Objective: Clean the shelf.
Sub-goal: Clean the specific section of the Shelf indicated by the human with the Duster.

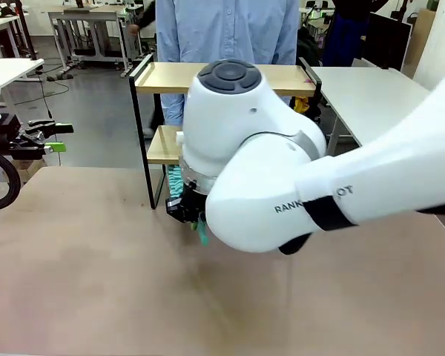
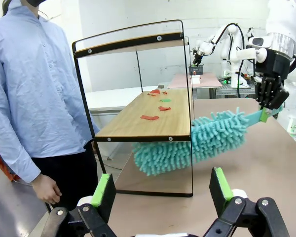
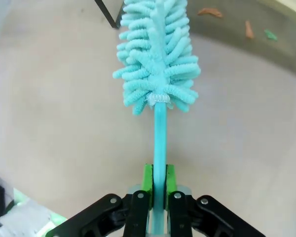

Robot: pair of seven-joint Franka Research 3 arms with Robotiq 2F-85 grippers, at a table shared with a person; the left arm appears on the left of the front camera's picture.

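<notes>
The shelf (image 2: 138, 126) is a two-tier rack of light wooden boards in a black frame; it stands at the table's far side (image 1: 163, 78). Red and green scraps (image 2: 150, 117) lie on its lower board, and they also show in the right wrist view (image 3: 209, 12). My right gripper (image 3: 158, 183) is shut on the handle of a teal fluffy duster (image 3: 158, 54). The duster's head (image 2: 197, 143) reaches in under the lower board, close to the shelf's front post. In the front view the right gripper (image 1: 189, 215) hangs low before the shelf. My left gripper (image 2: 163, 190) stands open and empty, off to the left (image 1: 59, 137).
A person in a light blue shirt (image 1: 222, 30) stands right behind the shelf, one hand (image 2: 47, 190) hanging beside it. My right arm (image 1: 282, 178) blocks much of the shelf in the front view. The brown tabletop (image 1: 96, 274) lies bare in front.
</notes>
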